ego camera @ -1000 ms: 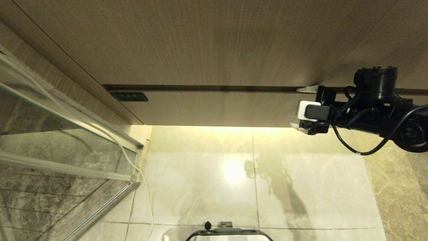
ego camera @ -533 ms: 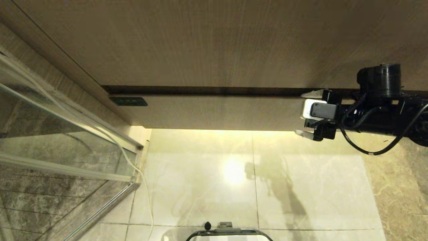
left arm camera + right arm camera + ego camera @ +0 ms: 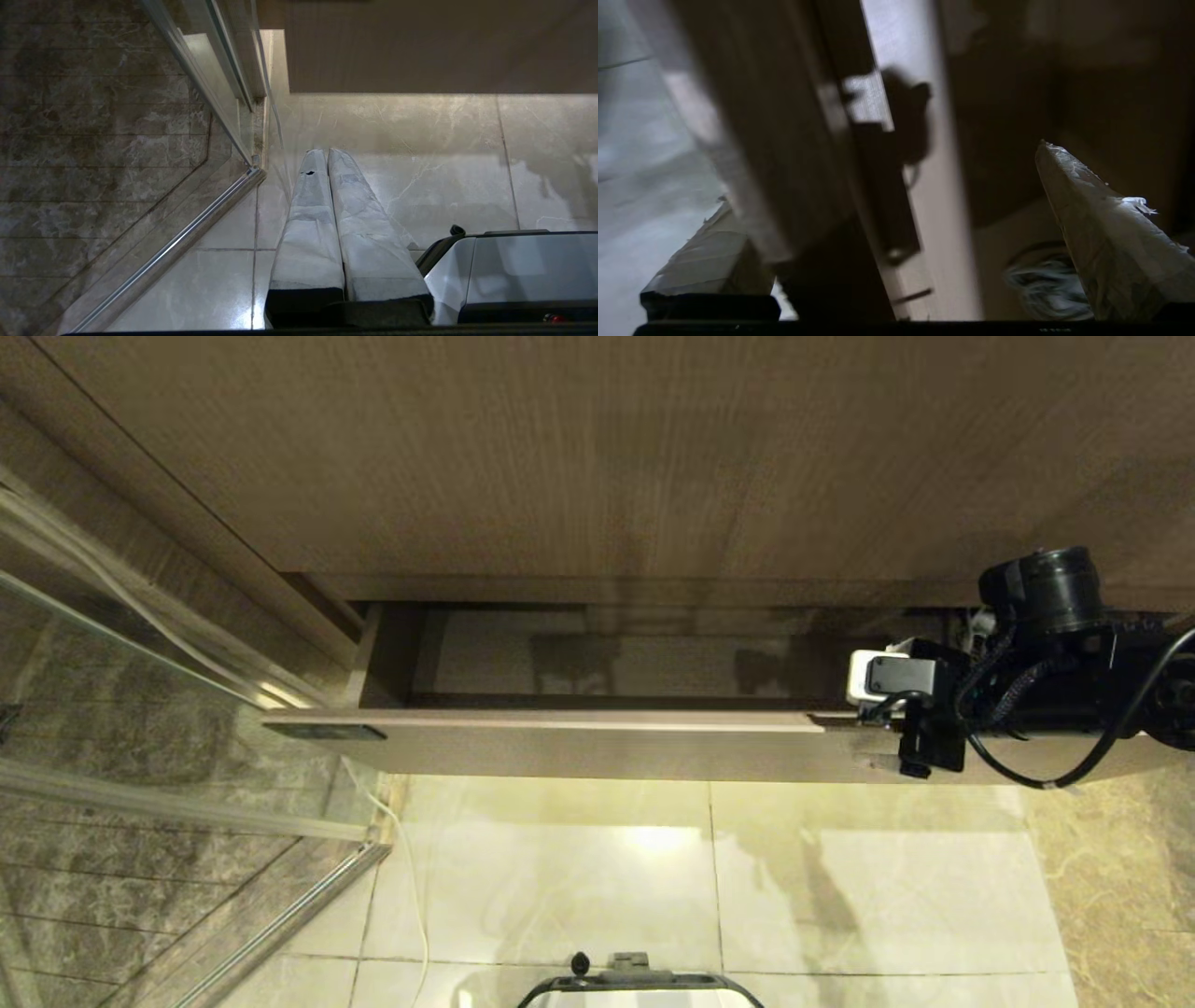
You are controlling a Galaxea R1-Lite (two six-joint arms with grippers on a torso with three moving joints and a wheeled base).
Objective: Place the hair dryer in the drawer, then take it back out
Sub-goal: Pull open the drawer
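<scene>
left gripper (image 3: pixel 327 156) parked low over floor tiles, well clear of drawer (image 3: pixel 579 745), pads pressed together, holding nothing. drawer pulled out, long axis runs left-right. my right gripper (image 3: pixel 887 728) at drawer's right end, fingers spread wide straddling front panel, one pad (image 3: pixel 1101 242) inside, other outside. right arm clearly nearer. hair dryer: can't see it anywhere, visible stretch of drawer looks bare. drawer's right end hidden behind my arm; pale blurry coil there, can't tell what.
</scene>
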